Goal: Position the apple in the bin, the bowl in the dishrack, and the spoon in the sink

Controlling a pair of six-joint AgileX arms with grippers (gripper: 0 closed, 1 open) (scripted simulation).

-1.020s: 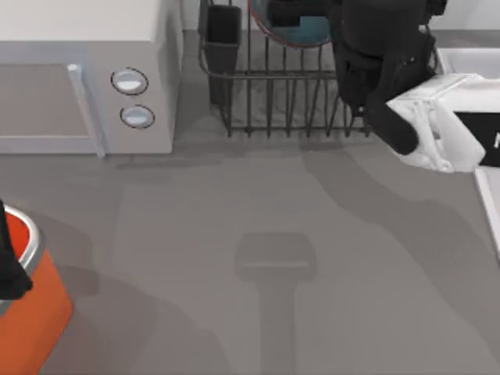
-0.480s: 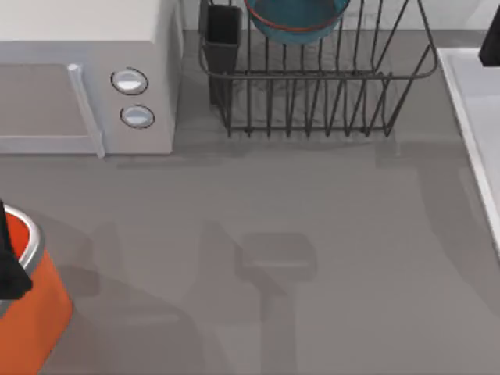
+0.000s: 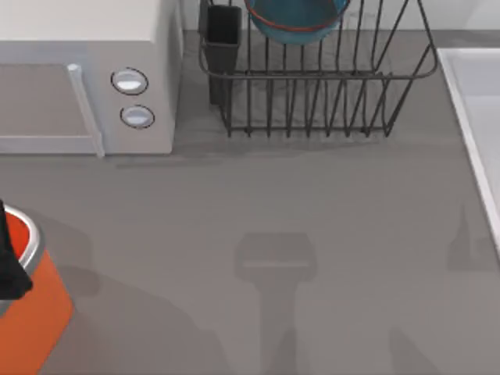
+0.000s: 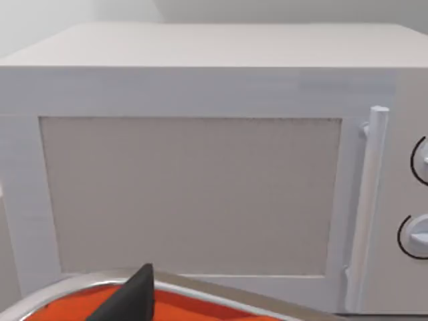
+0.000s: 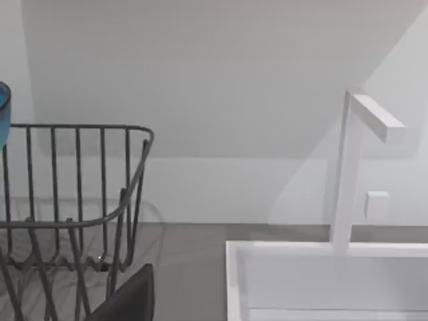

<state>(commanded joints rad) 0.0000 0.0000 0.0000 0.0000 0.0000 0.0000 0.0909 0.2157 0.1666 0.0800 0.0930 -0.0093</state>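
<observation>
Bowl (image 3: 297, 19) sits in the dishrack (image 3: 312, 101), at the rack's back edge, so that part looks done. Bin (image 3: 27, 305) is well away from the rack, towards the table's left-front corner, w/ the microwave (image 3: 86, 78) just left of the rack. Sink (image 3: 476, 125) lies immediately right of the rack; the right wrist view shows its rim (image 5: 294, 251) and a white faucet (image 5: 351, 167) beside the rack's end bars (image 5: 80, 187).

Left gripper hangs over the bin: a dark finger tip (image 4: 130, 301) shows above the orange interior (image 4: 187, 313), and a dark shape (image 3: 9, 258) sits on the bin's rim from above. Apart, together or clamped can't be told for either pincer; one dark finger (image 5: 130, 297) is all that shows of the right one.

Key relation, as a judgement: the right arm faces rack and sink, so it's the nearer one for the spoon job (the sink lies just past the rack from it). Spoon and apple can't be located, so the spoon's long axis is unknown. Bowl is cut off by the top view's edge; the bin's inside is mostly hidden.
</observation>
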